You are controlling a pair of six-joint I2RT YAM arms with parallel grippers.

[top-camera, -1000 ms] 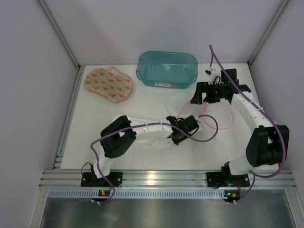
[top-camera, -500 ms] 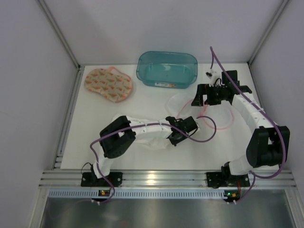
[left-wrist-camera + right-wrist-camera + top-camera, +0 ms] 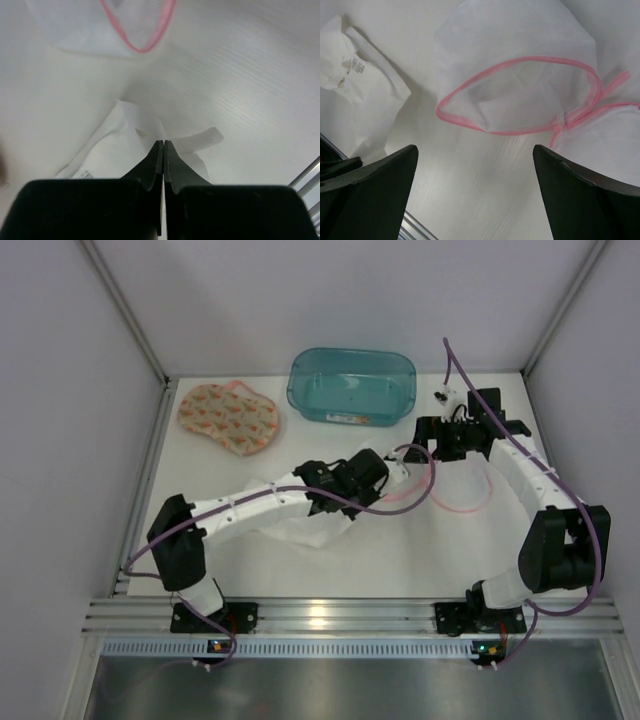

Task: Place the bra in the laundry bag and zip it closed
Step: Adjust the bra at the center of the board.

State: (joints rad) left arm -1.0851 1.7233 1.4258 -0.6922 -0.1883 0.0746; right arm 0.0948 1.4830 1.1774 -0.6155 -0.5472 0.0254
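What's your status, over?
Left end effector shut over white cloth. Right end effector open above laundry bag, mouth open. Bra untouched, back left.

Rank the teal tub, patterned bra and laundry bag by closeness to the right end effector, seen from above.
1. The laundry bag, right beside the right end effector, on its near side.
2. The teal tub, back centre.
3. The patterned bra, back left.

Bright, diffuse light; bench [image 3: 400, 560] nearly washed out; glare on metal rail [image 3: 320, 617] at 6 o'clock; shadows soft; left wrist view hazy, left pincer [image 3: 163, 145] a dark silhouette.
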